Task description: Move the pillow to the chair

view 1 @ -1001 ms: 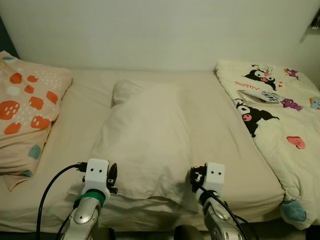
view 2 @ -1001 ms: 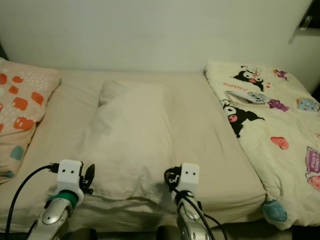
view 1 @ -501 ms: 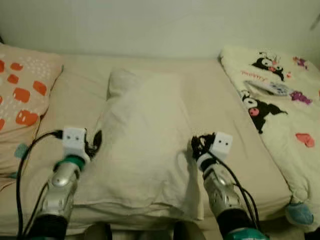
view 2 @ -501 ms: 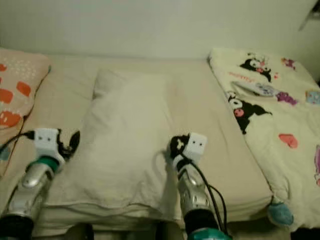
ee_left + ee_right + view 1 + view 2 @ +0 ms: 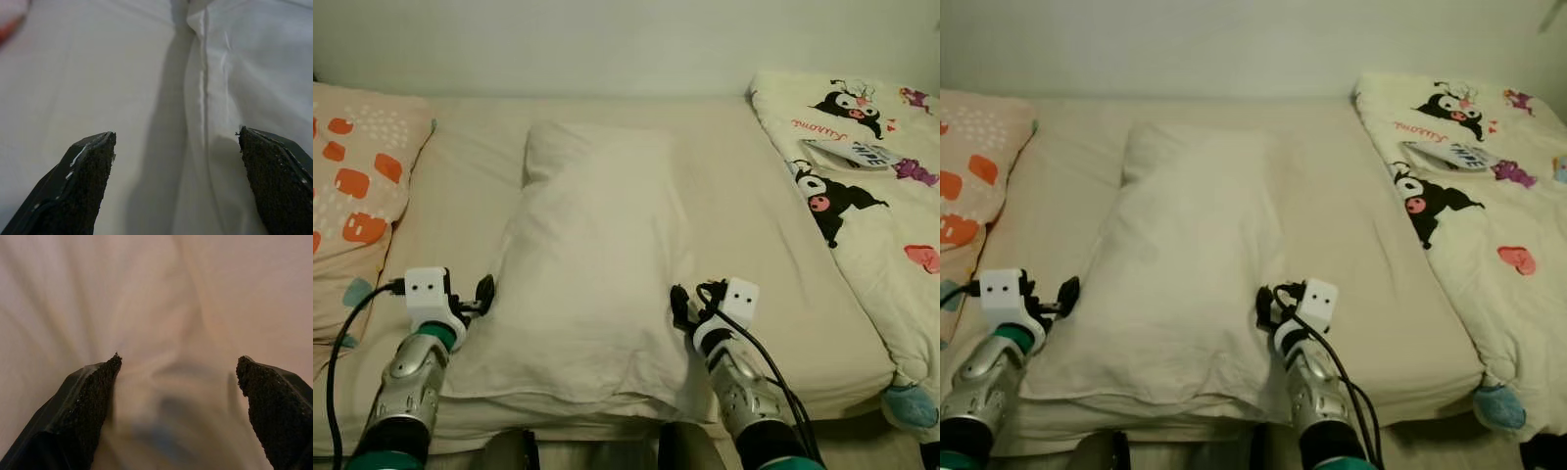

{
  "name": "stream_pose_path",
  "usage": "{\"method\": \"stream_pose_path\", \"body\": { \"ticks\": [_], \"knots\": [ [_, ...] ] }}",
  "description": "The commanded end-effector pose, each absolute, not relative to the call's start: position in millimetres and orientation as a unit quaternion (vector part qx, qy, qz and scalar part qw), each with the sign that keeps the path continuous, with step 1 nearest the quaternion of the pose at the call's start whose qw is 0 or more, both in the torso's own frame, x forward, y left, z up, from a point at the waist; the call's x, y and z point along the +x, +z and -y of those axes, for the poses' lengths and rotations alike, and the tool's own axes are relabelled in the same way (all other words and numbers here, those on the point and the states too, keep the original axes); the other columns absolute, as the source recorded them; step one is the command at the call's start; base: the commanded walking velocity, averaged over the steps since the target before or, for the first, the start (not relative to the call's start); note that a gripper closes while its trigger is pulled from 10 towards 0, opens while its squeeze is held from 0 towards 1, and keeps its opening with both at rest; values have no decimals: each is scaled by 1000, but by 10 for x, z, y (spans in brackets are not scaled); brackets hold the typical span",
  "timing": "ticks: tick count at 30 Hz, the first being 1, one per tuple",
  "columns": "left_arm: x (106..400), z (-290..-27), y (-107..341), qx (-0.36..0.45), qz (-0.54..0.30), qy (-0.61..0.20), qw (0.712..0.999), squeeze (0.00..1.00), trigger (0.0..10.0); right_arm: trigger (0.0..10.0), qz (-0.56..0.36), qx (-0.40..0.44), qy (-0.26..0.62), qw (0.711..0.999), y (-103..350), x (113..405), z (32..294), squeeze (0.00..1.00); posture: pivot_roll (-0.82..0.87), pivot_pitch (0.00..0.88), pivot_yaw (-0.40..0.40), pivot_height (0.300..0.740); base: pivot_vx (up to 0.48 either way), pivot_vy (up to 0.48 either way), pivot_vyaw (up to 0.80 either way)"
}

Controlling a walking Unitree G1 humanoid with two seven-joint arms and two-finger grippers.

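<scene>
Left eye view: the cream pillow [image 5: 592,264] lies lengthwise mid-bed, between the orange-patterned pillow [image 5: 357,186] and the cartoon quilt [image 5: 871,196]. Since half a second ago, both arms have been drawn slightly back along its sides. The left gripper [image 5: 176,188] and right gripper [image 5: 178,413] are spread, straddling the pillow's edges, nothing clasped; a two-sided pinch seems imminent.

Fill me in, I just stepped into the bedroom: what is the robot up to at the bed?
It is reaching for the plain cream pillow lying in the middle of the bed. The left gripper is at the pillow's left edge and the right gripper at its right edge, both open. The pillow lies flat, not yet lifted.
</scene>
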State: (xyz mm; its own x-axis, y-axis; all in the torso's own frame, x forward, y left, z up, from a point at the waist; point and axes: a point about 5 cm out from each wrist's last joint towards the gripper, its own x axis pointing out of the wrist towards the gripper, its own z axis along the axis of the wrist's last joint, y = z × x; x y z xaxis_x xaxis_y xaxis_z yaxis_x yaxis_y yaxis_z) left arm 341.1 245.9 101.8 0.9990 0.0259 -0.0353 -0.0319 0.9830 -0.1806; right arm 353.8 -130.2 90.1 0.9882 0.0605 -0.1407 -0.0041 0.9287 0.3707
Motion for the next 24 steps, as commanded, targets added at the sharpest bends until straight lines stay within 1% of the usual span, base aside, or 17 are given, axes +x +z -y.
{"method": "stream_pose_path", "body": {
  "ticks": [1, 2, 4, 7, 8, 10, 11, 12, 13, 14, 15, 17, 18, 19, 20, 22, 24],
  "knots": [
    [3325, -2422, 819, -124, -48, 8, 991, 1000, 10000, 10000, -120, 202, 28, 971, 702, 3443, 1229, 1000, -65, 216, -4, 607, 0, 0, 0],
    [3325, -2422, 819, -124, -48, 8, 991, 1000, 10000, 10000, -120, 202, 28, 971, 702, 3443, 1229, 1000, -65, 216, -4, 607, 0, 0, 0],
    [3300, -2399, 761, -151, -51, 7, 987, 1000, 10000, 10000, -133, 207, 45, 968, 664, 3424, 1170, 1000, -67, 214, -5, 607, 0, 0, 0],
    [3292, -2278, 726, -241, -30, -24, 970, 1000, 10000, 10000, -180, 231, 117, 949, 563, 3353, 930, 1000, -67, 206, -7, 607, 0, 0, 0],
    [3292, -2278, 726, -241, -30, -24, 970, 1000, 10000, 10000, -180, 231, 117, 949, 563, 3353, 930, 1000, -67, 206, -7, 607, 0, 0, 0],
    [3302, -2167, 729, -267, -23, -58, 962, 1000, 10000, 10000, -210, 252, 185, 927, 520, 3280, 714, 1000, -64, 203, -9, 607, 0, 0, 0],
    [3302, -2167, 729, -267, -23, -58, 962, 1000, 10000, 10000, -210, 252, 185, 927, 520, 3280, 714, 1000, -64, 203, -9, 607, 0, 0, 0],
    [3301, -2105, 718, -279, -25, -78, 957, 1000, 10000, 10000, -222, 256, 220, 915, 510, 3241, 607, 1000, -62, 202, -9, 607, 0, 0, 0],
    [3301, -2105, 718, -279, -25, -78, 957, 1000, 10000, 10000, -222, 256, 220, 915, 510, 3241, 607, 1000, -62, 202, -9, 607, 0, 0, 0],
    [3266, -1889, 674, -322, -39, -143, 935, 1000, 10000, 10000, -240, 265, 304, 883, 559, 3175, 379, 0, -61, 196, -5, 607, 0, 0, 0],
    [3266, -1889, 674, -322, -39, -143, 935, 1000, 10000, 10000, -240, 265, 304, 883, 559, 3175, 379, 0, -61, 196, -5, 607, 0, 0, 0],
    [3224, -1718, 677, -357, -42, -198, 912, 1000, 10000, 10000, -249, 273, 355, 858, 614, 3144, 259, 0, -60, 190, 0, 607, 0, 0, 0],
    [3224, -1718, 677, -357, -42, -198, 912, 1000, 10000, 10000, -249, 273, 355, 858, 614, 3144, 259, 0, -60, 190, 0, 607, 0, 0, 0],
    [3171, -1604, 689, -373, -49, -240, 895, 1000, 10000, 10000, -252, 272, 382, 847, 645, 3129, 228, 0, -60, 188, 2, 607, 0, 0, 0],
    [3171, -1604, 689, -373, -49, -240, 895, 1000, 10000, 10000, -252, 272, 382, 847, 645, 3129, 228, 0, -60, 188, 2, 607, 0, 0, 0],
    [3071, -1457, 699, -388, -67, -301, 868, 1000, 10000, 10000, -251, 266, 418, 831, 685, 3104, 207, 0, -59, 186, 5, 607, 0, 0, 0],
    [3071, -1457, 699, -388, -67, -301, 868, 1000, 10000, 10000, -251, 266, 418, 831, 685, 3104, 207, 0, -59, 186, 5, 607, 0, 0, 0]
  ]
}}
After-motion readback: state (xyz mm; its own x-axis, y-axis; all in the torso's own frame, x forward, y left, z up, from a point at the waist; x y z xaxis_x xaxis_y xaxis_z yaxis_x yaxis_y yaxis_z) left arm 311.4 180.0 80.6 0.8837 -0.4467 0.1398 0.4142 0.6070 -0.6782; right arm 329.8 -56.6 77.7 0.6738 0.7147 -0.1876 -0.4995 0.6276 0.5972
